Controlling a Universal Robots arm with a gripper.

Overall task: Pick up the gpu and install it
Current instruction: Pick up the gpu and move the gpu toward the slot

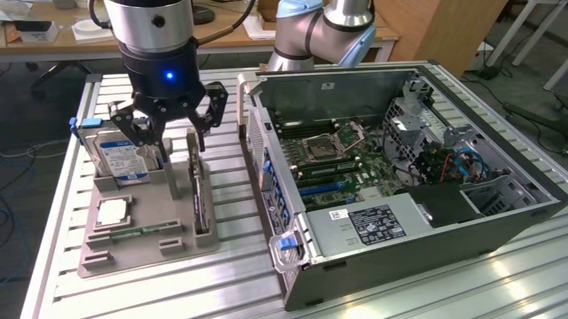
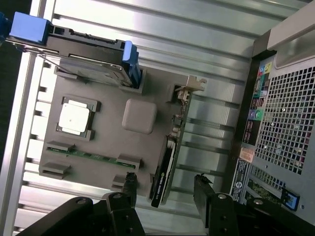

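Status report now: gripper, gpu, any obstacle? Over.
Gripper over the gpu, jaws open, holding nothing. Gpu on edge in grey tray, not gripped. Hard drive close beside it; nothing between jaws and gpu.

Bright, even overhead room light. Glare streaks whiten the slatted aluminium table [image 1: 510,282] at the exterior view's lower right, and its slats wash out in the wrist view. The computer case [image 1: 426,266] interior lies shaded. A blue lamp glows above the gripper [image 1: 177,147].

I am looking down at the gpu [image 1: 199,193], a thin dark card standing on edge, sitting slotted in the grey holder [image 1: 164,209].
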